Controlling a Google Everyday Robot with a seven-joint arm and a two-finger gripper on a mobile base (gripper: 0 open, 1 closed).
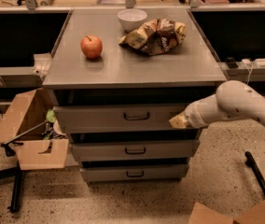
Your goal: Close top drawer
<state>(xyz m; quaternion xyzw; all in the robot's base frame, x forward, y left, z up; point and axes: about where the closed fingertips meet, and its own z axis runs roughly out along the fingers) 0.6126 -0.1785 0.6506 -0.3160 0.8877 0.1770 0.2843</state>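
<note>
The top drawer (104,116) is a wide gray metal drawer with a small dark wire handle (136,116) at its centre. It stands pulled out a little from the cabinet, with a dark gap above its front. My gripper (177,121) comes in from the right on a white arm (244,104). Its yellowish tip touches the right end of the top drawer's front.
Two shorter gray drawers (135,150) sit below. On the cabinet top (137,66) lie a red apple (91,46), a white bowl (132,18) and a chip bag (156,35). An open cardboard box (27,134) stands at the left. Another box (237,213) is at the bottom right.
</note>
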